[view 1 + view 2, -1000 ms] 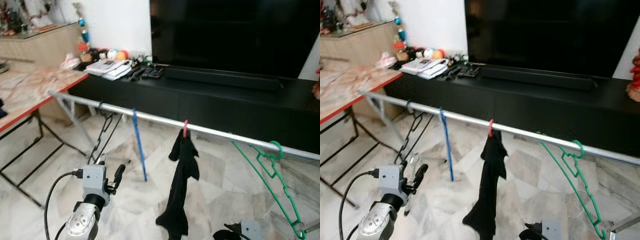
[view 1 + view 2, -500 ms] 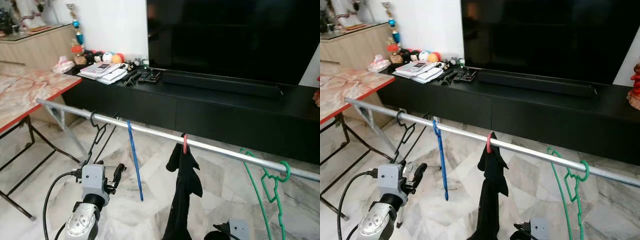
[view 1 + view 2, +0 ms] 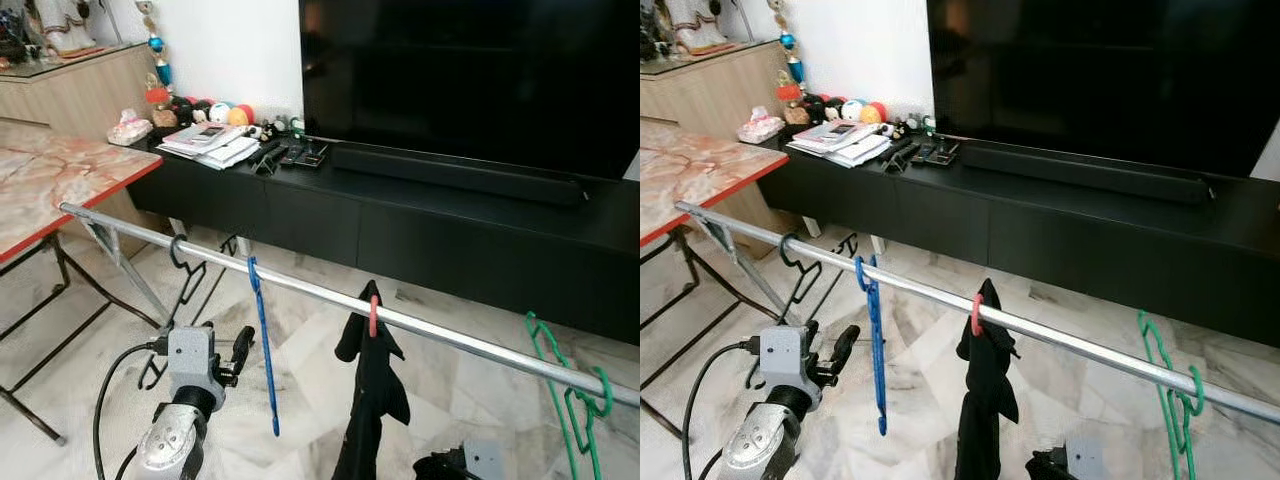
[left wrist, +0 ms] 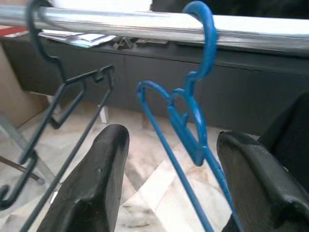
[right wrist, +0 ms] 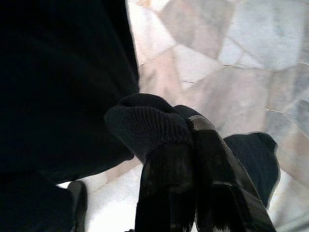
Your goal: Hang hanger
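Left end effector [image 4: 166, 186] spread wide, empty, just in front of blue hanger [image 4: 190, 113] hooked on rail [image 3: 330, 298]. Right end effector [image 5: 193, 159] clenched on black cloth [image 5: 145, 123].

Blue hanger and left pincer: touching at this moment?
Apart. The left wrist view shows the blue hanger hooked on the rail, with floor visible between it and the left finger of the open left pincer.

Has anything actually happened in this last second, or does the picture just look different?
Mostly the camera shifted: the whole scene slid, so the rail and hangers did not truly move. The black hanger, blue hanger, black garment and green hanger hang on the rail in the same order. The left gripper stays open before the blue hanger; the right gripper remains shut on dark cloth.
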### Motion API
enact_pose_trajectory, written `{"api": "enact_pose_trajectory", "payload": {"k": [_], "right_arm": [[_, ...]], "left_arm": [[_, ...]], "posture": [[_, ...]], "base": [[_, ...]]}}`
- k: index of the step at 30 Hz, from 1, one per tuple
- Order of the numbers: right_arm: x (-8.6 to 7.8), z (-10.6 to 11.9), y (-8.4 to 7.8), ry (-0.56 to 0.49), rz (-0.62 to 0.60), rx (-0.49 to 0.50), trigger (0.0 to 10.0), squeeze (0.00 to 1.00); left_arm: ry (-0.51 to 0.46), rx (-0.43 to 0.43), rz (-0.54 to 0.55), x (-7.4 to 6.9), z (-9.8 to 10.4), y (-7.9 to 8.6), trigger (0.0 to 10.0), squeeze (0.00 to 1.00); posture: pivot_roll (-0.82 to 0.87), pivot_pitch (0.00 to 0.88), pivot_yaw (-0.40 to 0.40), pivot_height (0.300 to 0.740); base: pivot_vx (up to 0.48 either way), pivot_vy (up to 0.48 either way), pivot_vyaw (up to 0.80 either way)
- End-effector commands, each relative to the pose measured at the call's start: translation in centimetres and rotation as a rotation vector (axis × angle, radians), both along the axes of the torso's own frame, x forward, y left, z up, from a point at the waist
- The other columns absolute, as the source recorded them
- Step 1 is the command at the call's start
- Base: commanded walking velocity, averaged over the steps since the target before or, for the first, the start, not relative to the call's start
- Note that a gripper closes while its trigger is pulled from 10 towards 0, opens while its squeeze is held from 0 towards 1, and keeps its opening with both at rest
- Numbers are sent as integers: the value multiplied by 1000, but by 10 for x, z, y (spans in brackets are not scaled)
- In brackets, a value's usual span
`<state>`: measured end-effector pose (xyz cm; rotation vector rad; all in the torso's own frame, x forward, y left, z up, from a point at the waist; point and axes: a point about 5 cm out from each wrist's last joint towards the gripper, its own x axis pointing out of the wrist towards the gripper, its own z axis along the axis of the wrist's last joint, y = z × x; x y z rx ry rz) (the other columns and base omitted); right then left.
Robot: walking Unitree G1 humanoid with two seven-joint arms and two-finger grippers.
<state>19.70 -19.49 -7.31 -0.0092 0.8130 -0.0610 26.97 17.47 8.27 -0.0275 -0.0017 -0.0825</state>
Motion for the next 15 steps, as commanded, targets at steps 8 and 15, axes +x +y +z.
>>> {"api": "enact_pose_trajectory", "payload": {"k": [8,15], "right_arm": [[0,0,-4,5,20,-14,10000,0],[1,1,-3,8,51,-24,10000,0]], "left_arm": [[38,-26,-9,0,-2,-2,10000,0],[98,-34,-69,3,-4,-12,10000,1000]], "posture": [[133,0,32,740],[137,0,25,740]], "base": [[0,0,0],[0,0,0]]}}
